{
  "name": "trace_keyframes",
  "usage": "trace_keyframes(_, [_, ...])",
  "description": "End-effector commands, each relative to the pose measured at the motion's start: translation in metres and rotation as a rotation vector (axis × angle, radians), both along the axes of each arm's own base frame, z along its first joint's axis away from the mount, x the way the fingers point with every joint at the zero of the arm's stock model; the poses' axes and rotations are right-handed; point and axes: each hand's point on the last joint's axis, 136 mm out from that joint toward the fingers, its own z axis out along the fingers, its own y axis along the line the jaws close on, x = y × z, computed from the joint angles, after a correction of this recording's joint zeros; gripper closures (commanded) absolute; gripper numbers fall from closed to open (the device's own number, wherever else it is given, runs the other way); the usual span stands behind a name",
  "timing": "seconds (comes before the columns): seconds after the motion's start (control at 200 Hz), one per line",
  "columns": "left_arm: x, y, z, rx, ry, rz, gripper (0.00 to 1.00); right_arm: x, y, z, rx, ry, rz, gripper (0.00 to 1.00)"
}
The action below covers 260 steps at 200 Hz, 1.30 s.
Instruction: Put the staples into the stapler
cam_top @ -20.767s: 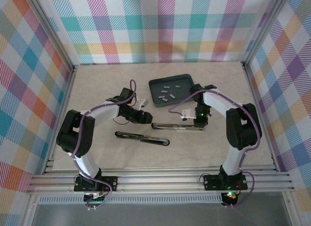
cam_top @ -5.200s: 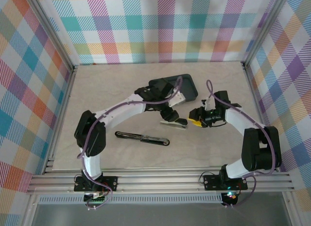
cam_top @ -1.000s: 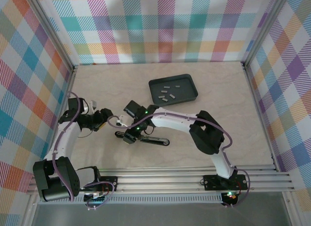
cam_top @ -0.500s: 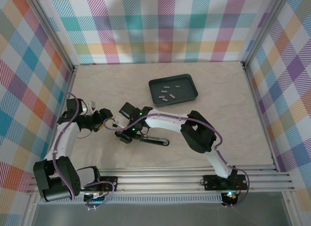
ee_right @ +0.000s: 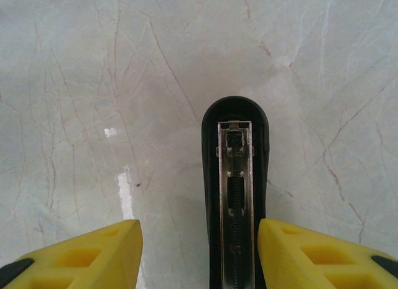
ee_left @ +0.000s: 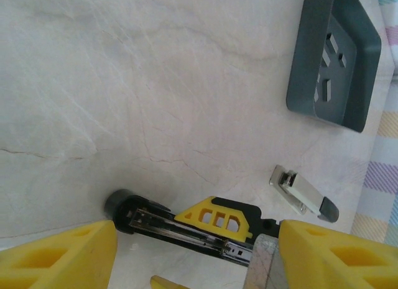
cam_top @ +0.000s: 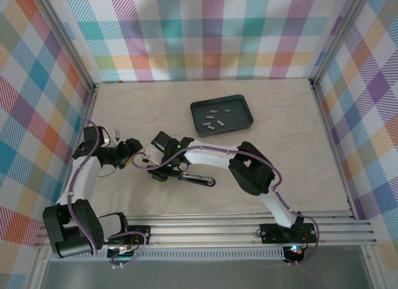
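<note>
A black stapler (cam_top: 193,178) lies opened flat on the table, its metal channel (ee_right: 235,177) facing up with a spring inside. My right gripper (cam_top: 159,172) hangs over the stapler's left end, open. Its yellow fingers stand on either side of the channel without touching it (ee_right: 199,230). My left gripper (cam_top: 126,153) is open a little to the left, with nothing between its fingers (ee_left: 198,239). In its view the stapler (ee_left: 168,224) lies just beyond them. Several grey staples (cam_top: 214,120) lie in the dark tray (cam_top: 249,115) at the back.
A small white and silver object with a dark tip (ee_left: 301,192) lies on the table between the stapler and the tray (ee_left: 311,65). Checked walls enclose the table on three sides. Bare marble-patterned surface lies right of the stapler.
My right gripper has moved far left, over to the black stapler. The left arm has moved left and up.
</note>
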Motion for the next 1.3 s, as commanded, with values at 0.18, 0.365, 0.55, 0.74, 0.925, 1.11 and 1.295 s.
trace_keyframes(0.18, [-0.001,0.028,-0.011,-0.027,0.036,0.138,0.30,0.001,-0.015,0.023,0.002,-0.037,-0.027,0.46])
trace_keyframes(0.365, [-0.003,0.032,-0.014,-0.028,0.056,0.158,0.30,0.010,-0.018,0.011,-0.045,-0.017,-0.088,0.46])
trace_keyframes(0.55, [-0.003,0.036,-0.015,-0.033,0.063,0.172,0.30,0.019,-0.012,0.003,-0.065,-0.016,-0.106,0.46])
trace_keyframes(0.74, [-0.002,0.037,-0.016,-0.037,0.067,0.173,0.30,0.021,-0.010,-0.010,-0.089,-0.015,-0.094,0.46])
trace_keyframes(0.925, [-0.002,0.036,-0.017,-0.039,0.068,0.170,0.30,0.021,-0.009,-0.021,-0.107,-0.013,-0.082,0.46])
trace_keyframes(1.11, [-0.002,0.036,-0.017,-0.038,0.068,0.163,0.30,0.024,-0.010,-0.030,-0.121,-0.024,-0.084,0.53])
trace_keyframes(1.295, [-0.001,0.035,-0.014,-0.029,0.052,0.144,0.30,0.026,-0.007,-0.025,-0.094,-0.041,-0.080,0.75])
